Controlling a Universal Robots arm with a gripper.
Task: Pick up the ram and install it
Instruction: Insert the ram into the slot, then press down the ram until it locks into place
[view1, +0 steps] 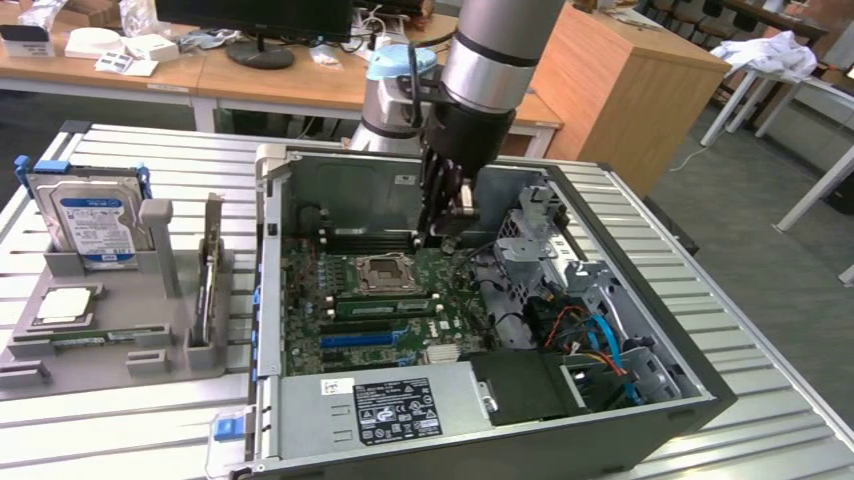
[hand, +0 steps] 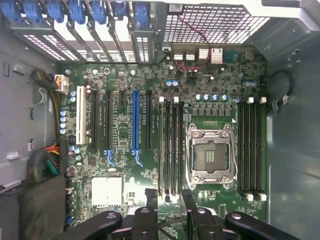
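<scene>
One gripper partly open (holding nothing), over motherboard, near memory slots, inside computer case

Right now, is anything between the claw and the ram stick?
Yes. The claw hangs open inside the computer case; its side wall stands between it and the ram, upright in the grey holder outside.

Gripper body cropped, ram seemingly edge-on, chips unreadable

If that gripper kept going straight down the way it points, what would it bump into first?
Probably the motherboard, around the end of the black memory slots beside the empty processor socket. The open gripper hangs above them, holding nothing; depth makes the exact spot uncertain.
</scene>
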